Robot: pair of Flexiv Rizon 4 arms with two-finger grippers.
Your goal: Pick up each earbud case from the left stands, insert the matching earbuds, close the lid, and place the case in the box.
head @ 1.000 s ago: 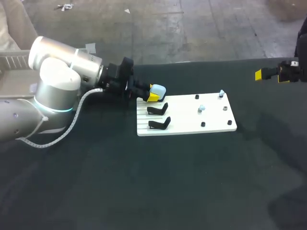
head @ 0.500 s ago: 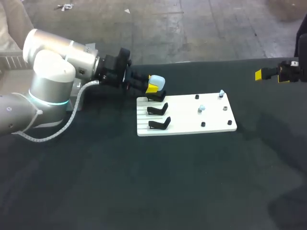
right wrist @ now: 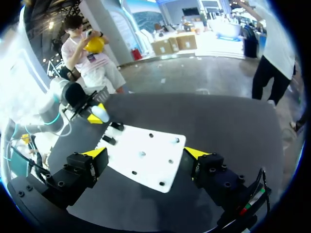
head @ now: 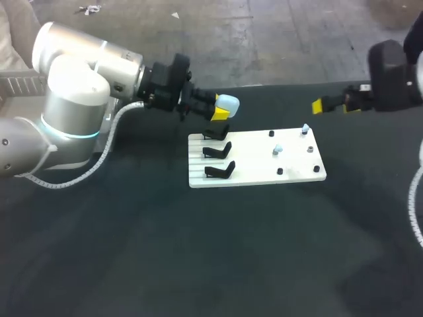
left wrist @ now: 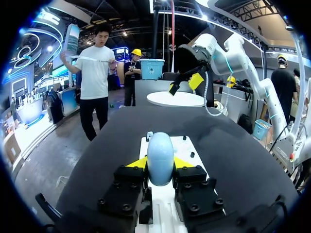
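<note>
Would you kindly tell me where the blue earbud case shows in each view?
Head view: earbud case in left tool, beyond the white board.
Left wrist view: case between its own fingers, above the board.
Right wrist view: case beyond the board.
Shared landmark: the board.

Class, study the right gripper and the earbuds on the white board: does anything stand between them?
Nothing visible does: only tabletop and white board surface lie between the open right gripper and the earbuds.
</note>
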